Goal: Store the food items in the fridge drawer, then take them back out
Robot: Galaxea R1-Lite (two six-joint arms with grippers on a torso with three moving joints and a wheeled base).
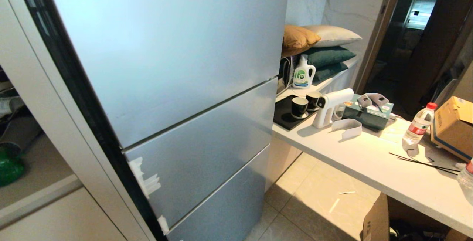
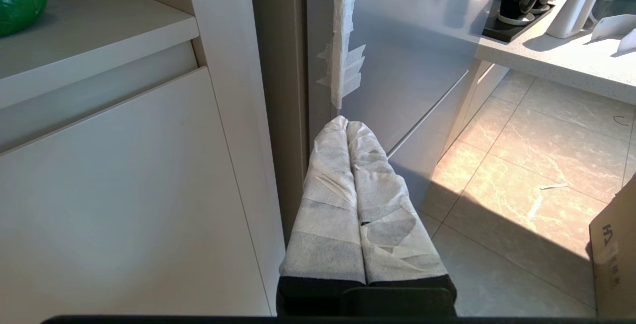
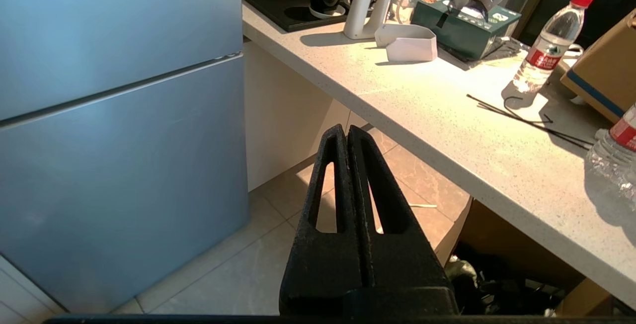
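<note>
While the fridge drawer point(image 1: 199, 152) sits fully shut with no food items in view, I find the left claw point(image 2: 347, 125) and right claw point(image 3: 346, 132) both clenched and empty, so I judge one must catch the taped left edge squarely.

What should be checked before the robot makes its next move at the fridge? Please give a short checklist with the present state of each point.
1. Fridge drawer fully shut, flush with the other fronts: ok.
2. Left end effector shut and empty, near the white tape on the drawer's edge: ok.
3. Right end effector shut and empty, over the floor beside the counter: ok.
4. Food items located: cannot tell; no pepper or roll is clearly in view.
5. Water bottle upright on the counter, away from both arms: ok.
</note>
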